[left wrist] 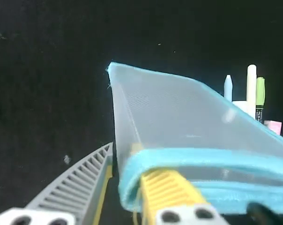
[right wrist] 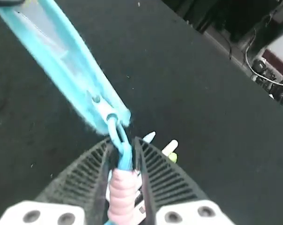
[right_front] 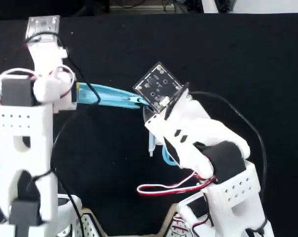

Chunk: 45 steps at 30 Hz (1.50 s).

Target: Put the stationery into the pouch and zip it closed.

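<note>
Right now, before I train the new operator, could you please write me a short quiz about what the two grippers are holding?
1. True or false: the left gripper is shut on one end of the pouch.
2. What does the right gripper pinch? A) the zipper pull cord B) a pair of scissors C) nothing
3. Fill in: the table cover is ___.
Key: 1 false; 2 A; 3 black.
</note>
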Motion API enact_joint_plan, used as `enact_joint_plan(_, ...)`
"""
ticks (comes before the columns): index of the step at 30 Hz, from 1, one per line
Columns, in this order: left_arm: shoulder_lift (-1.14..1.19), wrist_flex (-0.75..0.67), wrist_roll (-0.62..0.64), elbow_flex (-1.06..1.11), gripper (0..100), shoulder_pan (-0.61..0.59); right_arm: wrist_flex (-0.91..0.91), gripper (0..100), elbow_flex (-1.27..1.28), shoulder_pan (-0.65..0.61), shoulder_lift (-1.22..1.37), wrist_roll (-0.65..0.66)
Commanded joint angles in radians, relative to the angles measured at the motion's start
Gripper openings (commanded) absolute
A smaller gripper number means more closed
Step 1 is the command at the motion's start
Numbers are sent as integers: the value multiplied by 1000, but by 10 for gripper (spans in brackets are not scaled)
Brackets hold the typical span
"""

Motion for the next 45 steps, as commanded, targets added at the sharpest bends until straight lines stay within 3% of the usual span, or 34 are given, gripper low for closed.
enact_joint_plan(1, 57, 25, -18, -107, 123, -24, 3, 11, -56, 15, 4, 0)
enact_joint_plan(5, 60, 23, -18, -99, 105, -28, 3, 11, -56, 15, 4, 0)
enact_joint_plan(9, 58, 23, -15, -99, 25, -28, 5, 11, -56, 12, 2, -3)
enact_joint_plan(16, 44, 23, -14, -21, 30, -27, 40, 15, -53, -68, 5, -75)
enact_joint_plan(22, -117, -8, -20, 5, 30, -27, -20, 12, 5, -69, -1, -72)
enact_joint_plan(35, -368, -451, -71, 667, 30, -31, -152, 11, 81, -69, 1, 14)
enact_joint_plan(38, -466, -526, -68, 768, 30, -81, -181, 11, 124, -69, 4, 14)
enact_joint_plan(45, -718, -660, 38, 1017, 30, -171, -184, 11, 151, 9, 2, 75)
